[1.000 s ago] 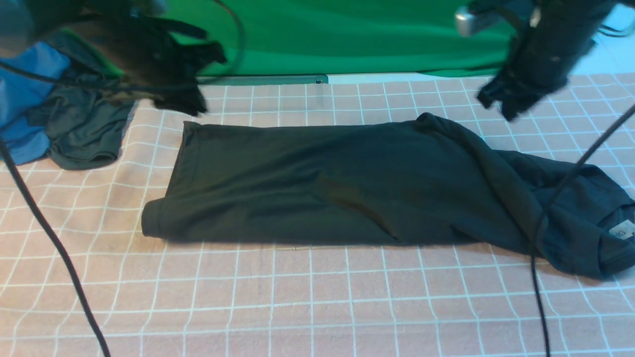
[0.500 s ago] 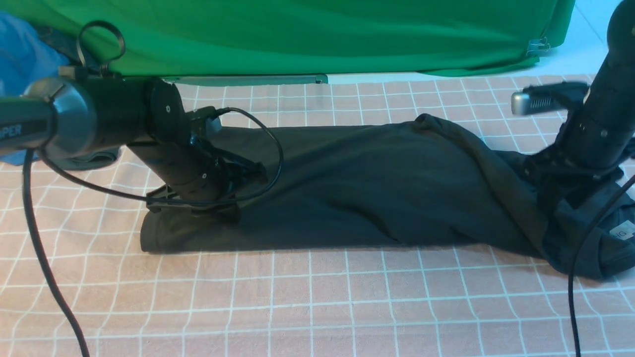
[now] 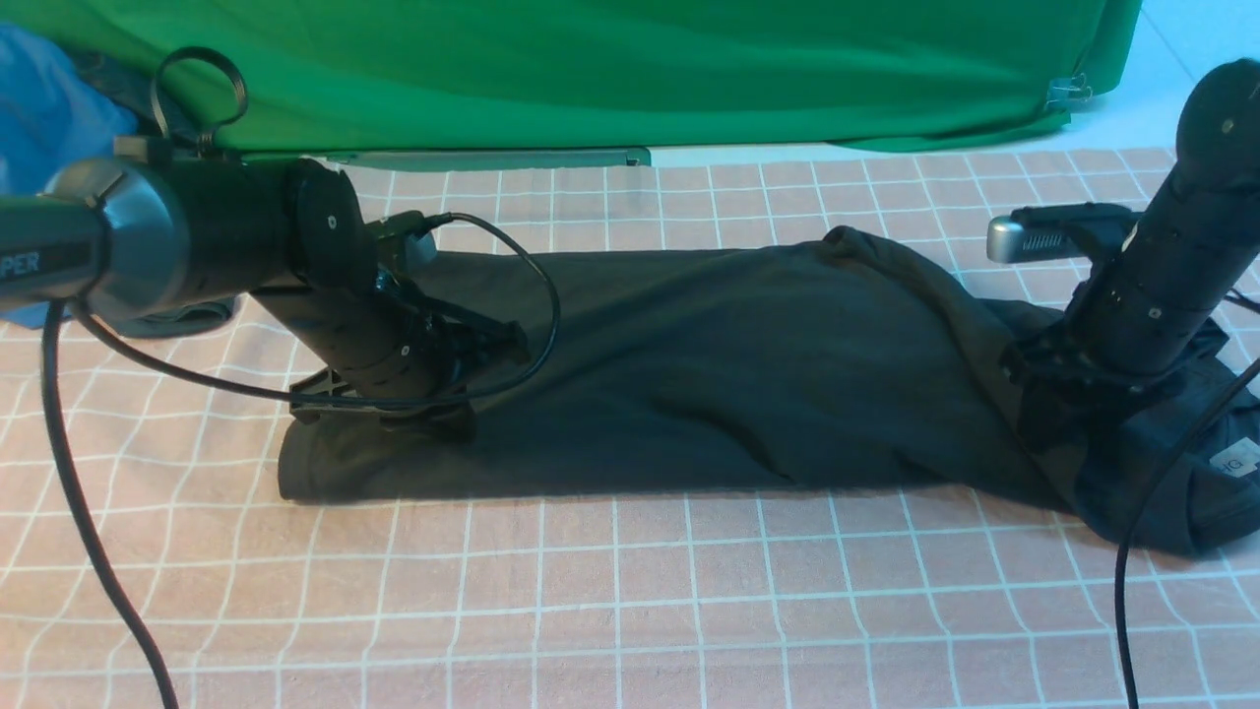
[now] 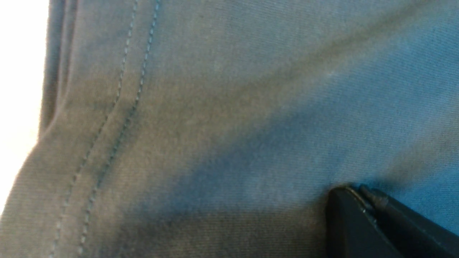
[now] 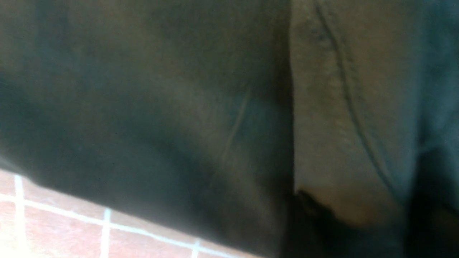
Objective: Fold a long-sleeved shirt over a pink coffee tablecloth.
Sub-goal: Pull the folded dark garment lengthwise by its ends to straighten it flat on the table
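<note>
Both arms, clear a second ago, have come down on the long-sleeved shirt point(image 3: 709, 364): the left gripper point(image 3: 433, 423) at the hem end, left of centre, jaws together with tips on the fabric; the right gripper point(image 3: 1058, 433) sunk in the bunched collar end at far right, its jaws still open, whether closing or not impossible to tell. This looks like the set-up for straightening the bunched right end. The shirt lies mid-frame on the pink coffee tablecloth point(image 3: 630, 601), long axis left to right, hem left, neck label point(image 3: 1235, 458) right.
</note>
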